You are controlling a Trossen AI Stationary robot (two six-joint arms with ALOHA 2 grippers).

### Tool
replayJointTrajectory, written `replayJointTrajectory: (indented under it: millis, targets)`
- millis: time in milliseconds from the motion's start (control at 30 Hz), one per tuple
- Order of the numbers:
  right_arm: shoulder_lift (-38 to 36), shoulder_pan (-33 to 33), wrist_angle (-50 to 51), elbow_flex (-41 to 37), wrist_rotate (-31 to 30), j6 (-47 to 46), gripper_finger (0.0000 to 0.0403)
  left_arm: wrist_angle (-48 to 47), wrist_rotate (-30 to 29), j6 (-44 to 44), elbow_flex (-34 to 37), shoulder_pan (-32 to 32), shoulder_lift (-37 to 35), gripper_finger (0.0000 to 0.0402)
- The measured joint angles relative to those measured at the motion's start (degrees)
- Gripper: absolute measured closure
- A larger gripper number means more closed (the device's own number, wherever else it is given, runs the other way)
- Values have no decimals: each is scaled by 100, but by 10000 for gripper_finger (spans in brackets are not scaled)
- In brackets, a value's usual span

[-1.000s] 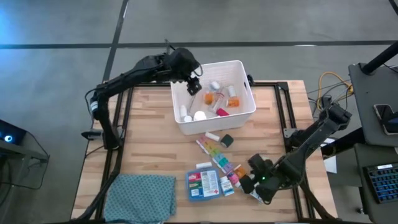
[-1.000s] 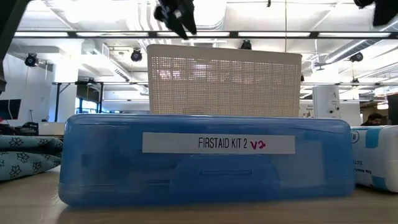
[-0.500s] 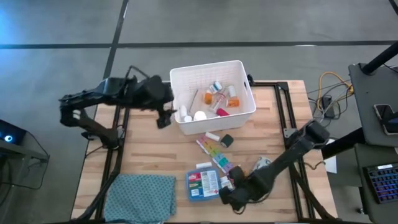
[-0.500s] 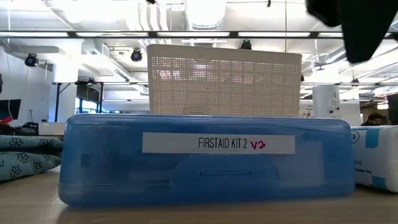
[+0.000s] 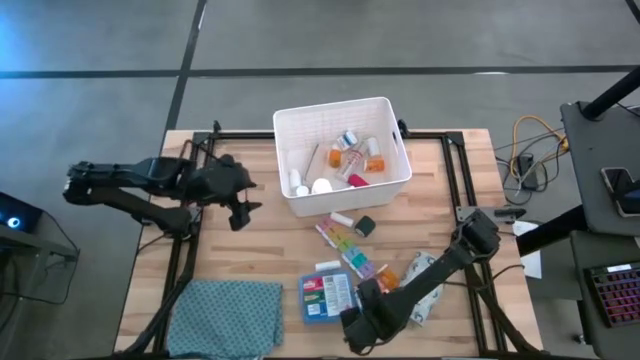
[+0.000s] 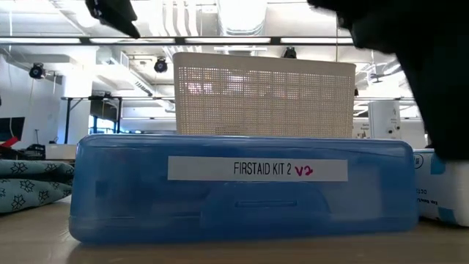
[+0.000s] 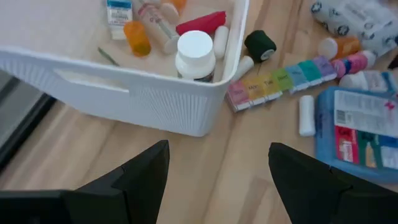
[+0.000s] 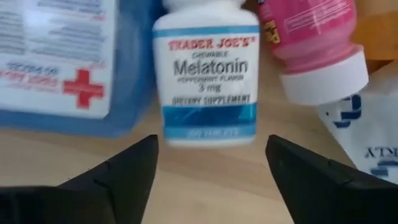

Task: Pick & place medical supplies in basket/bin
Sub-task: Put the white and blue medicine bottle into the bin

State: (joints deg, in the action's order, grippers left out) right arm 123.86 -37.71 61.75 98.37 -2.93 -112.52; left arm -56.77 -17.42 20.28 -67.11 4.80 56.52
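While your right pincer [image 8: 211,180] hangs low over the worktop [image 5: 240,260] with its fingers spread wide and nothing between them, look what sits dead ahead at twelve o'clock of it: a white melatonin bottle [image 8: 206,71] lying on its side, label up. That spread reads as a line-up for a grab across the bottle's body. At ten o'clock of the bottle is the blue first-aid box [image 8: 59,59], touching or nearly so; at two o'clock lies a pink container [image 8: 314,43] with a white cap, just beside it. It's a tight pocket, so you'll likely want the fingers to drop on either side without nudging those neighbours.

Over at nine o'clock of the white bin [image 5: 343,152], your left pincer [image 7: 217,177] waits above the worktop, open and empty too. In the bin, several supplies already lie loose, a white-capped bottle [image 7: 194,53] among them. Outside it, toward six o'clock, the pill organiser strip [image 5: 345,246] still awaits pickup, with the teal cloth [image 5: 230,315] off at seven.
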Motion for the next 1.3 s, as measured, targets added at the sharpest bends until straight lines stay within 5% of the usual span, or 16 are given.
replayJointTrajectory:
  millis: [300, 800, 1033, 1300]
  targets:
    - [19, 33, 234, -25, -4, 160, 141, 129, 17, 411, 266, 12, -621, 148]
    - [28, 387, 171, -240, 2, 1113, 35, 137, 56, 272, 188, 12, -459, 148]
    - [25, 558, 16, -479, 40, 1519, 46, 137, 56, 255, 188, 12, -258, 148]
    - [8, 554, -357, -753, 121, 1652, 107, 137, 58, 255, 188, 11, -213, 148]
